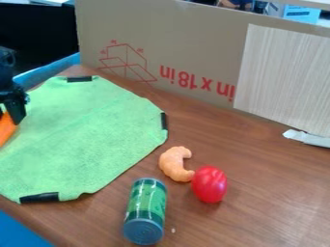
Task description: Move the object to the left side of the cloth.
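Observation:
At the left edge of the camera view, the black gripper point(9, 114) hangs over the left part of the green cloth point(90, 130). It is shut on an orange object point(6, 129), whose upper end sits between the fingers and whose lower part slants down to the left, cut off by the view's edge. I cannot tell whether the object touches the cloth. The cloth lies spread on the brown table, with black strips at its edges.
Right of the cloth are an orange shrimp-like toy point(172, 164), a red oval toy point(209, 184) and a green can lying on the table point(118, 205). A cardboard panel point(193, 48) stands along the back of the table point(258, 202). White tape point(308, 138) is at the right.

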You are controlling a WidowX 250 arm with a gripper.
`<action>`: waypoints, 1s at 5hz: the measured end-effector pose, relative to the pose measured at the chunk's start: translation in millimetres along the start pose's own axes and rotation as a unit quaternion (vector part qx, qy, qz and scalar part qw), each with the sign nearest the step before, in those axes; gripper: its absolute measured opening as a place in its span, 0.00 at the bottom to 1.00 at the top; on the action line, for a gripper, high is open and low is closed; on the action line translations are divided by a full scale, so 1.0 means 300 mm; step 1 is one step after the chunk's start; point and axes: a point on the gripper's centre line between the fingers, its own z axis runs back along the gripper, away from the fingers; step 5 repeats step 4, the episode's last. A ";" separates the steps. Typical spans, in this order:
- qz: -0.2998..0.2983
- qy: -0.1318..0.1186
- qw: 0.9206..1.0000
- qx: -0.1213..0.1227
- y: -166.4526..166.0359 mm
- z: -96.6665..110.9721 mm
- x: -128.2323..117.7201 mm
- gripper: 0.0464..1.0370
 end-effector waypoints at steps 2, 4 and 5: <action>0.045 -0.033 0.998 0.015 0.004 0.033 0.014 0.96; 0.090 0.008 0.996 -0.018 -0.148 0.248 0.048 0.96; 0.090 0.008 0.996 -0.018 -0.148 0.248 0.048 0.96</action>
